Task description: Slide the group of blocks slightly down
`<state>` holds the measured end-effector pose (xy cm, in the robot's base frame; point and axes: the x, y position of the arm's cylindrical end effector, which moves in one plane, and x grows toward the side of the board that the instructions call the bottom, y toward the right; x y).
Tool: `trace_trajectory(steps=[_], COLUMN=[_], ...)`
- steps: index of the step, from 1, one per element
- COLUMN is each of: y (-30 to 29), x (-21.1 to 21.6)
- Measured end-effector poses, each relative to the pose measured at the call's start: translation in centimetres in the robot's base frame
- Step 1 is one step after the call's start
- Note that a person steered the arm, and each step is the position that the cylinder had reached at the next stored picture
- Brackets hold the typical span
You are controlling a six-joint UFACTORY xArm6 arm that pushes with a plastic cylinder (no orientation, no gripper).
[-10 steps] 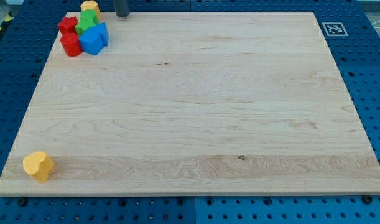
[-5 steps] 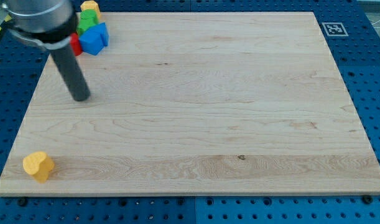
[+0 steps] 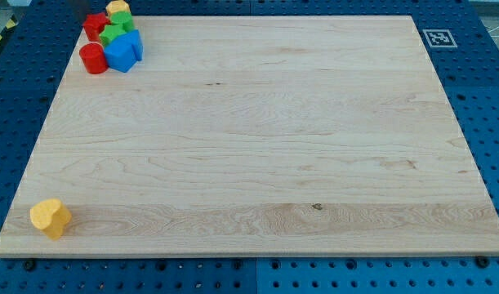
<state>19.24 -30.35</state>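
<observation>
A tight group of blocks sits at the top left corner of the wooden board [image 3: 257, 139]. It holds a yellow block [image 3: 118, 10] at the top, a red block [image 3: 94, 24] below and to its left, a green block [image 3: 114, 33] in the middle, a red cylinder [image 3: 92, 59] at the lower left and a blue block [image 3: 123, 51] at the lower right. The blocks touch one another. My tip shows faintly beside the upper red block.
A yellow heart-shaped block [image 3: 51, 217] lies alone near the board's bottom left corner. A black-and-white marker tag [image 3: 437, 37] is at the top right corner. A blue perforated table [image 3: 494, 98] surrounds the board.
The rod stood at the top beside the group, then swung over the board's left side, and is now at the top left corner. The upper red block sits slightly higher and further right than before.
</observation>
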Motion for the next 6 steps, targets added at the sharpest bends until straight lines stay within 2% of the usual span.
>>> trace_trajectory(steps=[1,2,3,4,5,6], y=[0.4,3.8,3.8,4.1,4.1,4.1], x=[-0.1,-0.1,0.0,1.9,6.0,6.3])
